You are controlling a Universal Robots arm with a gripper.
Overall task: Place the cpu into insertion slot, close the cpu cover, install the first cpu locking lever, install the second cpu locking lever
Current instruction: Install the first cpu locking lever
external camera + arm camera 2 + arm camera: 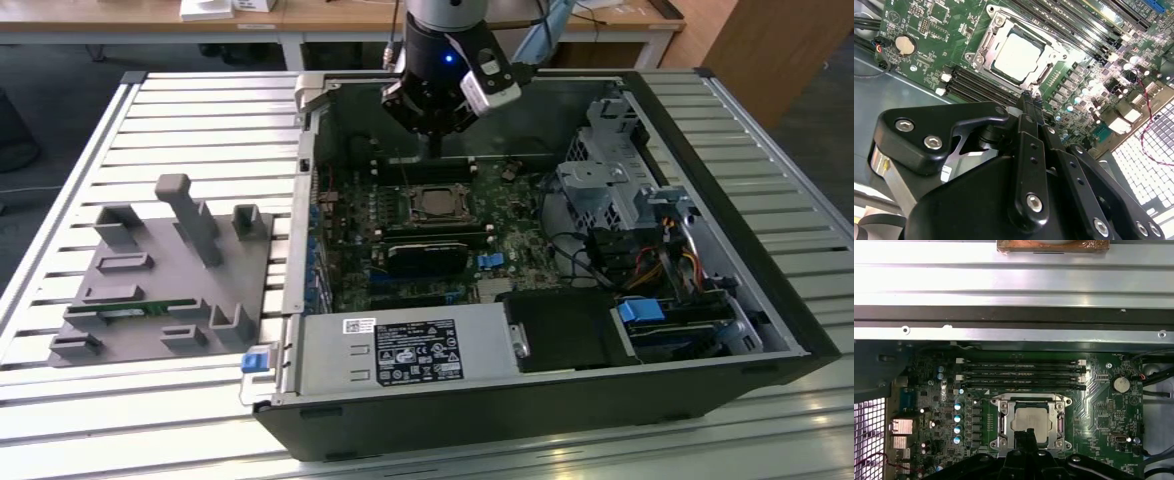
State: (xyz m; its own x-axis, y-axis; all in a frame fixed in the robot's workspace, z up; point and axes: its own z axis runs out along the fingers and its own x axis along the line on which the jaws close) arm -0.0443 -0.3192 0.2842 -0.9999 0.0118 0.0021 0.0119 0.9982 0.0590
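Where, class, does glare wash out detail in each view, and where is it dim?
Second wrist view: glare whitens the cpu top. First wrist view: the metal case rail blows out bright. Exterior view: the case interior near the tool sits dim.

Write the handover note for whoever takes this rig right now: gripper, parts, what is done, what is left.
Gripper: shut, nothing held, tips close to one edge of the insertion slot; contact cannot be told.
Cpu: seated in the slot, silvery top showing.
Cpu cover: lying down flat around the chip.
Done: cpu placed, cover appears closed.
Left: the two locking levers; whether either is latched cannot be told from these views.
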